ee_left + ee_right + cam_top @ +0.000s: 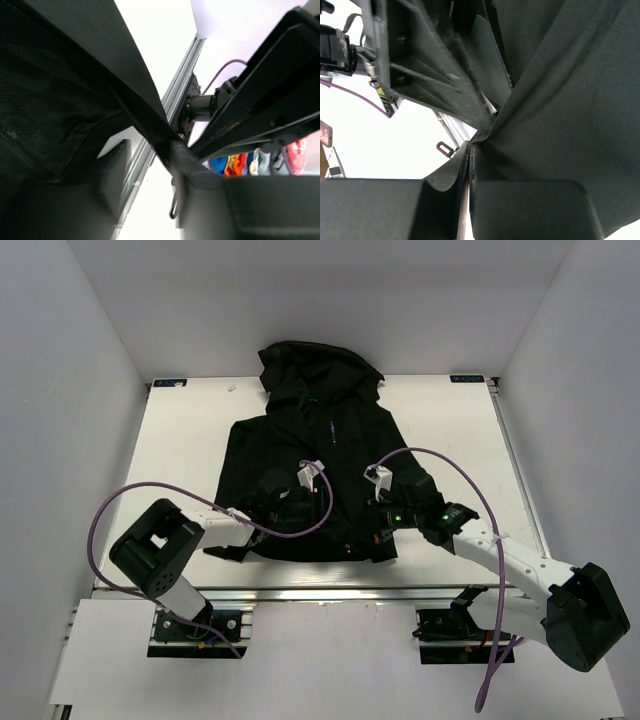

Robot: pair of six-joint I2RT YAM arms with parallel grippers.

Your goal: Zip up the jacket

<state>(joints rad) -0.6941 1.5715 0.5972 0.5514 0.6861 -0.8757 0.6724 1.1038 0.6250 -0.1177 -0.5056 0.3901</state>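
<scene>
The black jacket lies flat on the white table, hood at the far edge. Both grippers are at its bottom hem near the centre. My left gripper has its jaws apart; the zipper edge runs down to its right finger, and the small zipper pull hangs beside that finger. My right gripper is shut, pinching the jacket's hem fabric next to the zipper's lower end. A small pull loop shows just left of the pinch.
An aluminium rail runs along the table's near edge, just below the hem. Purple cables arc over both arms. White walls close in the table on three sides. Each arm shows close in the other's wrist view.
</scene>
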